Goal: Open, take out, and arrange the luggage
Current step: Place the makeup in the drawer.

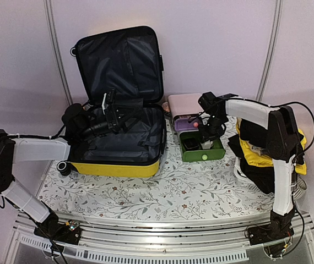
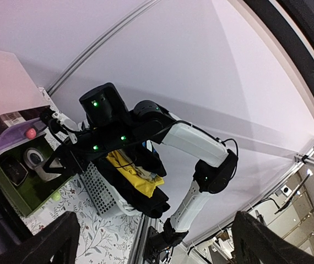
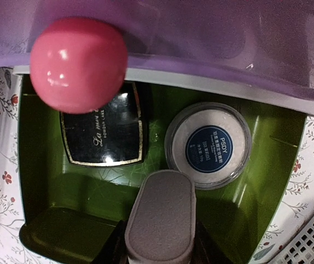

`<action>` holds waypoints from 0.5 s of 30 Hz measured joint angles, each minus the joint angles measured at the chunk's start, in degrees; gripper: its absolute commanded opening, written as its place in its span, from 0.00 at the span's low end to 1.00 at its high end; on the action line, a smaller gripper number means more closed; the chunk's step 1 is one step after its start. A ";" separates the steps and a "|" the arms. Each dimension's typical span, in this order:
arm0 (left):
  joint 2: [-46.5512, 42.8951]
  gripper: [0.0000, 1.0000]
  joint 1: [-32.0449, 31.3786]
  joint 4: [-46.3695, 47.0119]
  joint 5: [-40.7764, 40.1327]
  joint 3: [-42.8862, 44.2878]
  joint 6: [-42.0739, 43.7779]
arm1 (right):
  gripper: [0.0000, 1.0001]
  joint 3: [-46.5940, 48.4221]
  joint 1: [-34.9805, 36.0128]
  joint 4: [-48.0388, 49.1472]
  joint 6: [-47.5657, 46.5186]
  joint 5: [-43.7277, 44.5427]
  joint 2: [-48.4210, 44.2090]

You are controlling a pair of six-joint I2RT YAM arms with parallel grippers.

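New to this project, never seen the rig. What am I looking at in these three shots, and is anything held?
Two robot arms with two-finger grippers are bolted at the table's near edge. The overhead picture looks down from behind them; the other two come from cameras on each wrist. On the floral tablecloth lie an open glossy yellow hard-shell suitcase with black lining, a small pink-and-green plastic drawer box, and a white mesh plastic basket of black and yellow clothes. The left gripper hangs open and empty over the suitcase's lining. The right gripper is over the green drawer, apparently pinching a grey rounded oblong object; a black square compact and a round white jar lie inside.
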 measured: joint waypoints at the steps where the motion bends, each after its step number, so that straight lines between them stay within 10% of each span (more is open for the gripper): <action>1: 0.00 0.98 -0.11 -0.04 0.07 0.15 0.17 | 0.13 0.26 0.00 -0.26 -0.31 0.07 0.00; 15: 0.00 0.98 -0.63 -1.44 0.26 0.46 0.92 | 0.56 3.04 0.35 -1.49 -1.14 -2.49 1.42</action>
